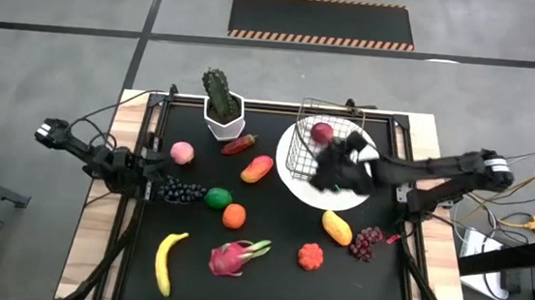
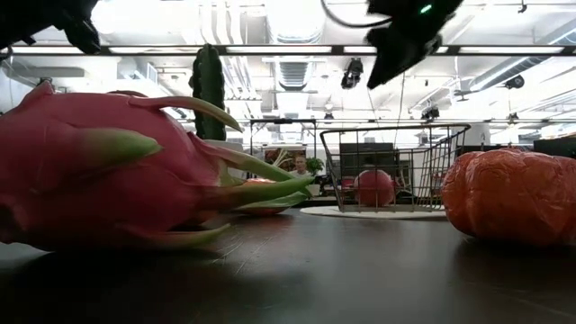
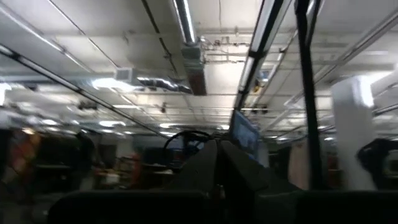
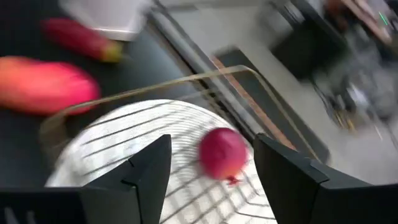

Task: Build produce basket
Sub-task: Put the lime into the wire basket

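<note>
The wire basket (image 1: 319, 140) stands on a round white plate (image 1: 295, 186) at the table's far right. A red pomegranate (image 1: 321, 132) lies on the basket's floor and also shows in the right wrist view (image 4: 222, 154). My right gripper (image 1: 332, 167) hovers open and empty above the basket, and its fingers (image 4: 149, 165) stand apart over the pomegranate without touching it. My left gripper (image 1: 155, 185) rests shut at the table's left edge, beside dark grapes (image 1: 182, 192). The rest of the produce lies loose on the black mat.
A cactus in a white pot (image 1: 223, 107) stands at the far middle. On the mat lie a peach (image 1: 182, 152), a lime (image 1: 218, 198), an orange (image 1: 234, 216), a banana (image 1: 168, 261), a dragon fruit (image 1: 234, 257), a mango (image 1: 257, 169) and more grapes (image 1: 367, 242).
</note>
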